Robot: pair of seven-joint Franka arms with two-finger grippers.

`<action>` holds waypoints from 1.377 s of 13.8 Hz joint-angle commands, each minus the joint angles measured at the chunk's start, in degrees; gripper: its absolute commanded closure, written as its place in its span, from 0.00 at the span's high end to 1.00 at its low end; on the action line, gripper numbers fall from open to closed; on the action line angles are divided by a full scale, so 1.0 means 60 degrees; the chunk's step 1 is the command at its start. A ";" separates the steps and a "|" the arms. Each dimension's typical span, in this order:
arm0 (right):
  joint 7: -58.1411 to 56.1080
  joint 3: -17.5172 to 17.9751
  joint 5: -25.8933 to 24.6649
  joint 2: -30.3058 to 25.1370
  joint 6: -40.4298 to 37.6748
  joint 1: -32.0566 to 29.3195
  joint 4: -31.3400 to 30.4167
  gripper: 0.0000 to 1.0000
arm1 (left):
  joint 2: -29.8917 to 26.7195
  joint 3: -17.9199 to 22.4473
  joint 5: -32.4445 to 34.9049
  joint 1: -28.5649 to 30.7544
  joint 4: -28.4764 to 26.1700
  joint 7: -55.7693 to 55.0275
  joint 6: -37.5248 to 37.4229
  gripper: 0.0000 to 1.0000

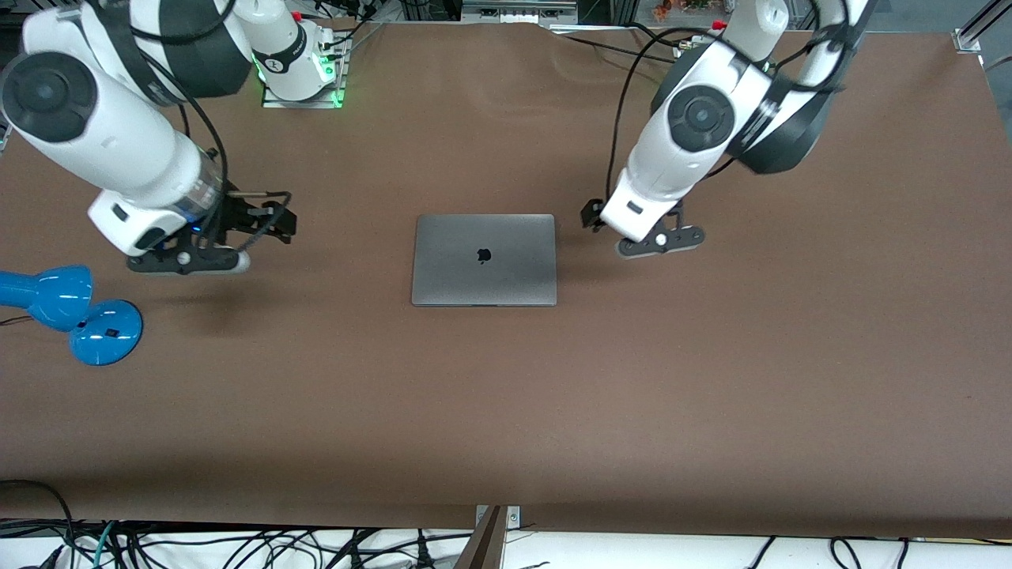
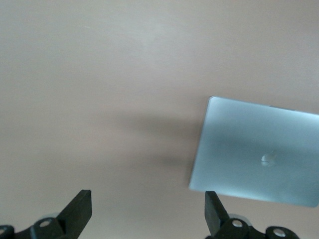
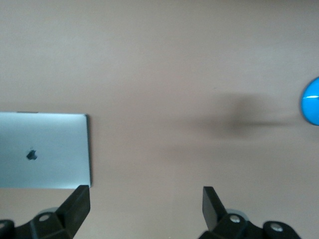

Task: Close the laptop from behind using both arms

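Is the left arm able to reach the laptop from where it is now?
Probably yes. The left tool hangs open over bare table beside the closed laptop, toward the left arm's end, and nothing lies between them.

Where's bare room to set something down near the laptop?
Bare table nearer the camera than the closed laptop. Crowded beside it: left claw at one end; right claw and lamp at the other.

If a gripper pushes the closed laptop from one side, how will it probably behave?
The laptop lies closed and flat on the table, so it will likely slide, not tip or roll. Its metal shell looks stiff. The smooth lid is probably slippery.
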 commanded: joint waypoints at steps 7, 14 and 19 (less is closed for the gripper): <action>-0.1544 -0.1395 -0.0003 -0.0900 -0.1047 -0.0404 -0.0234 1.00 | -0.3772 0.0006 -0.0723 0.2265 -0.2478 0.3881 -0.0825 1.00; -0.2394 -0.1439 0.0714 -0.1164 -0.1752 -0.1373 -0.0263 1.00 | -0.3730 0.0138 -0.0562 0.3513 -0.1120 0.5452 -0.2143 1.00; -0.2379 -0.1439 0.0773 -0.1105 -0.1972 -0.1373 -0.0337 1.00 | -0.2985 0.0153 -0.0272 0.3823 0.0345 0.5673 -0.2277 1.00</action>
